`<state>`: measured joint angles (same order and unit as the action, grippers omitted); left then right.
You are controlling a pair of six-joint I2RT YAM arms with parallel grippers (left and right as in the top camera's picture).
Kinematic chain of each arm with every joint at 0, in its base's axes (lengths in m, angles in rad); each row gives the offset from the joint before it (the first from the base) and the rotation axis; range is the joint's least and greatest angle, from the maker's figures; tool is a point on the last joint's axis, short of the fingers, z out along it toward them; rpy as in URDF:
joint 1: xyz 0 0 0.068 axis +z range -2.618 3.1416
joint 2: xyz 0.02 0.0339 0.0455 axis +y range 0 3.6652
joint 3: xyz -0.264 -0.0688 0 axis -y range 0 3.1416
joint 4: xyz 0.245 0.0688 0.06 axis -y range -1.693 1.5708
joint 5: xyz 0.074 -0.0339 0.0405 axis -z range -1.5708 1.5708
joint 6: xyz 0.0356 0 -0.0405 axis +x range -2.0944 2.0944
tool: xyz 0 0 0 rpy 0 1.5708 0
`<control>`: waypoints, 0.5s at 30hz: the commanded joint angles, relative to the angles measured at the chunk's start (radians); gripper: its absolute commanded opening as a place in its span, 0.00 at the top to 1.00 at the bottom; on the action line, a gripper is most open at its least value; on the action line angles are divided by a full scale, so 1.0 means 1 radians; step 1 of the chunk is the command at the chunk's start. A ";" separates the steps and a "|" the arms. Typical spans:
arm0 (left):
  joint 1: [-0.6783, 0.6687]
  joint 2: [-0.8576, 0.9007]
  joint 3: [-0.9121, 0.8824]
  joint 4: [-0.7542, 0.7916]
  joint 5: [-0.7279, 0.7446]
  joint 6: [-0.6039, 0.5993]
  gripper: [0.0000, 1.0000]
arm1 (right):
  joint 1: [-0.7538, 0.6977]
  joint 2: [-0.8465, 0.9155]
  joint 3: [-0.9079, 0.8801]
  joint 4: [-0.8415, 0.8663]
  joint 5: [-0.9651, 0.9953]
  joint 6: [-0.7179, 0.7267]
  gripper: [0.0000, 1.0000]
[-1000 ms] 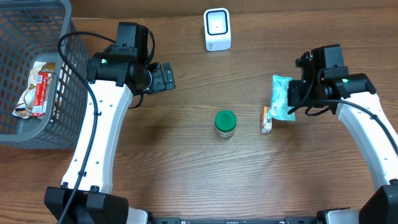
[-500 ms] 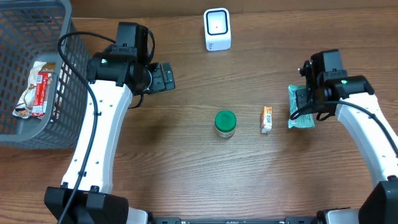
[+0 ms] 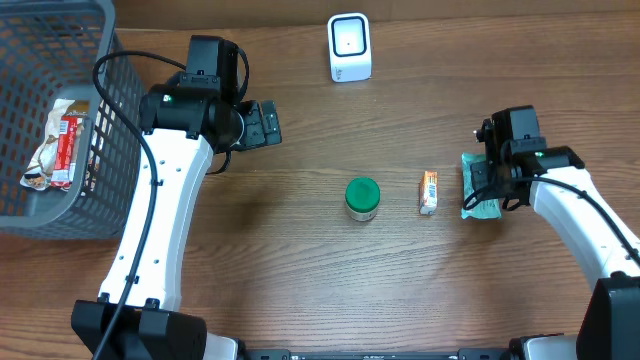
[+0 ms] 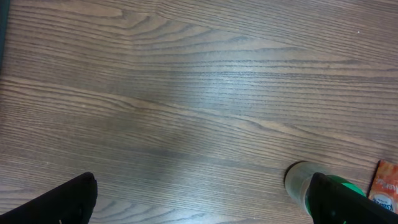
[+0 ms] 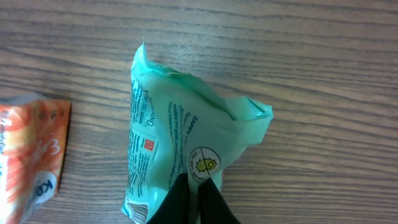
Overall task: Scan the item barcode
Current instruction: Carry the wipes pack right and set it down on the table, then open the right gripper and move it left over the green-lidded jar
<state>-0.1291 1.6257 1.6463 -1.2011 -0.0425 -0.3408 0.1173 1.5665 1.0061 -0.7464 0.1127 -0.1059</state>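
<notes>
Right gripper (image 5: pixel 194 188) pinched on green packet (image 5: pixel 177 124), orange box (image 3: pixel 428 191) just beside, left gripper (image 3: pixel 264 123) spread wide

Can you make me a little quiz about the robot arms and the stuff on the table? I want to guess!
1. True or false: the right pincer is pinching the green pouch.
2. What lies between the green-lidded jar and the green pouch? A) the orange packet B) a banana C) a spoon
3. Fill in the word: the left pincer is wide ____ and holds nothing.

Key: 1 true; 2 A; 3 open.
</notes>
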 commanded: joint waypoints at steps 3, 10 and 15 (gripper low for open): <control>-0.002 -0.004 0.011 0.001 -0.013 -0.003 0.00 | -0.006 0.000 -0.032 0.037 0.010 0.000 0.91; -0.002 -0.004 0.011 0.001 -0.013 -0.003 0.00 | -0.006 0.000 -0.038 0.047 0.010 0.000 0.91; -0.002 -0.004 0.011 0.001 -0.013 -0.003 0.00 | -0.006 0.000 -0.038 0.071 0.010 0.001 0.76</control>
<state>-0.1291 1.6257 1.6463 -1.2007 -0.0425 -0.3408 0.1173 1.5665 0.9741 -0.6903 0.1131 -0.1028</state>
